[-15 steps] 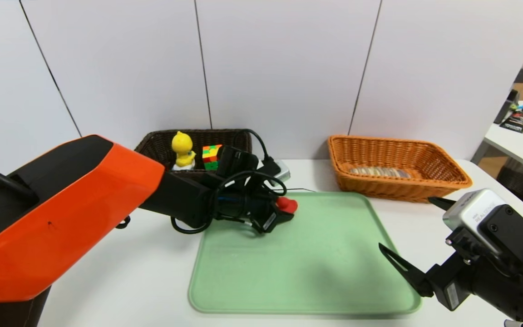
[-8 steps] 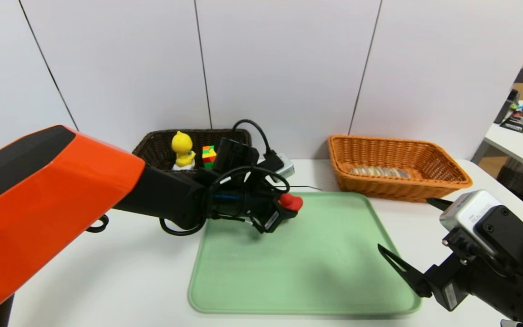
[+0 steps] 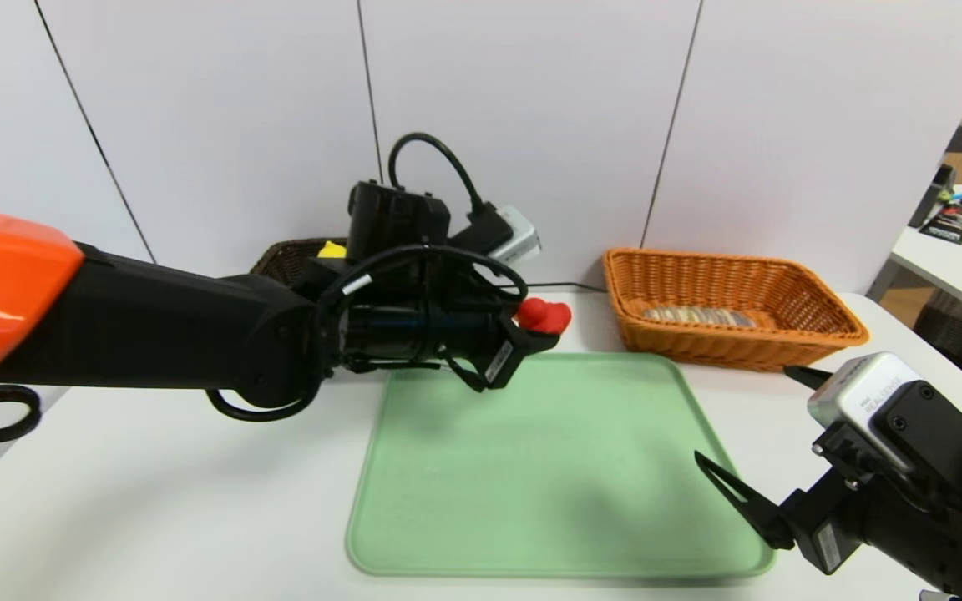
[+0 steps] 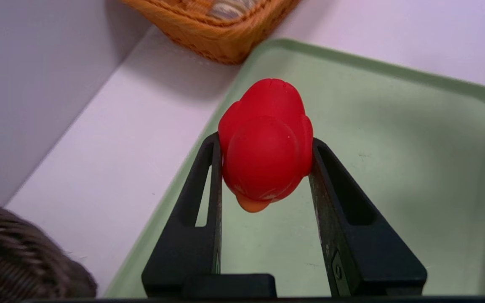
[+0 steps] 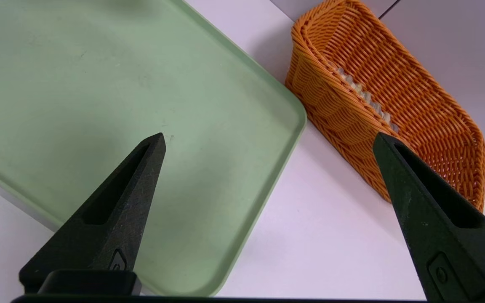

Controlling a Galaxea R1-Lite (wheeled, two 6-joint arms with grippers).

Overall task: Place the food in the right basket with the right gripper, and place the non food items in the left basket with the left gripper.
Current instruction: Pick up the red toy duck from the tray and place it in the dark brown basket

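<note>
White table, toys (image 3: pixel 331 250) mostly hidden behind left arm (image 3: pixel 281 334)

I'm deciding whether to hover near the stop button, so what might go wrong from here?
The left gripper pinches the rounded red duck near its fingertips, so it might slip out onto the green tray. The dark basket already holds the yellow duck toy, which a careless release could bump.

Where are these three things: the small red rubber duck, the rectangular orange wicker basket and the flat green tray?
Small red rubber duck (image 4: pixel 265 147): left wrist view, on its head.
Rectangular orange wicker basket (image 3: pixel 740 351): head view, front wall.
Flat green tray (image 3: pixel 564 467): head view, bare surface.
</note>
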